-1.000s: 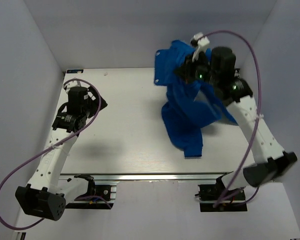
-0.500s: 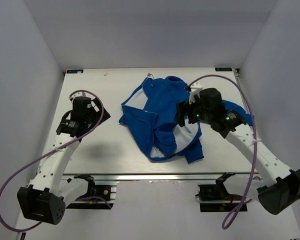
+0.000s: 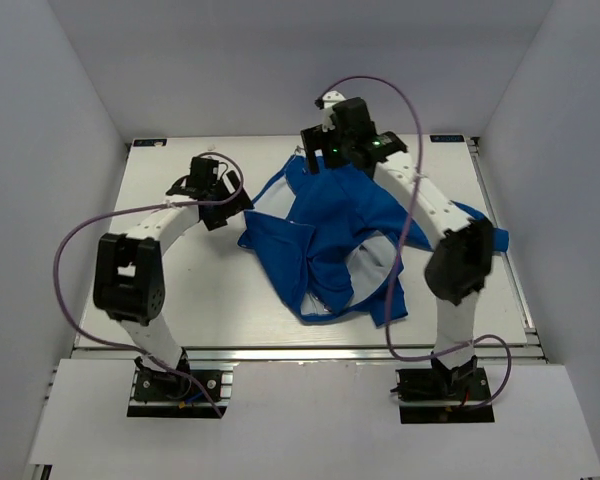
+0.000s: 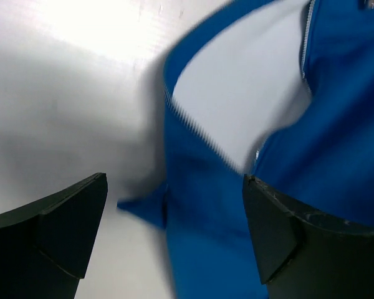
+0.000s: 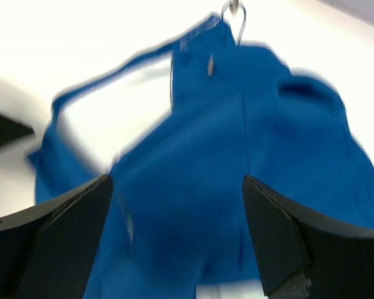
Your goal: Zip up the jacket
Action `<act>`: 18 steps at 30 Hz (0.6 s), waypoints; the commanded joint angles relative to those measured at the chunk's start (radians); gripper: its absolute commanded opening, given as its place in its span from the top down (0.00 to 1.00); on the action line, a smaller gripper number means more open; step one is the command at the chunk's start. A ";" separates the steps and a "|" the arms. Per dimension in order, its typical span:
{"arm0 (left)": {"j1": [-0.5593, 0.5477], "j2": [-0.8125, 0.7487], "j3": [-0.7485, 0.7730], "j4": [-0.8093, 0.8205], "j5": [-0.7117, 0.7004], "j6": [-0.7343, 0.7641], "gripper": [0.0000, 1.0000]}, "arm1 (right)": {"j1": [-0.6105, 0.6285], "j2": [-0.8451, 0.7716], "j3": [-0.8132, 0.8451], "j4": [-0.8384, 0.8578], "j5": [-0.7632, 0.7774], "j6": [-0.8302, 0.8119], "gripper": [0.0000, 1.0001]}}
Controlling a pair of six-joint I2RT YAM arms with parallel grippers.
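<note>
At the near edge of the table (image 3: 180,310) your two arm bases sit side by side, and both arms reach away from you toward the jacket (image 3: 330,235). It lies crumpled right of the table's middle. Its front is open, so pale lining (image 3: 375,255) shows between the blue folds. Its nearest fold stops short of the front edge, and a blue part shows past the right arm's elbow toward the right side.

Farther in, your left gripper (image 3: 232,205) hangs just beside the jacket's left edge. The left wrist view shows its jaws spread wide with nothing between them. Below that gap you see bare table on the left, and on the right the jacket's open edge with a row of zipper teeth (image 4: 193,128) running along the pale lining. A purple cable (image 3: 75,260) loops out from this arm over the left side of the table.

Farthest from you, your right gripper (image 3: 315,155) is over the jacket's far end, near the back edge of the table. Its jaws are also apart and hold nothing. The right wrist view is blurred, but you can make out blue fabric filling most of the gap between the fingers, and a small metal loop (image 5: 235,12) at the jacket's far tip.
</note>
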 commanded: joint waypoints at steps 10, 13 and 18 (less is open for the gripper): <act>-0.001 0.378 0.336 0.084 0.070 0.077 0.02 | 0.031 0.546 0.420 0.222 0.150 0.031 0.11; -0.001 0.458 0.408 0.077 0.111 0.091 0.02 | 0.044 0.626 0.441 0.239 0.148 0.022 0.11; -0.010 0.502 0.403 0.130 0.165 0.116 0.08 | 0.074 0.684 0.423 0.224 0.200 -0.031 0.11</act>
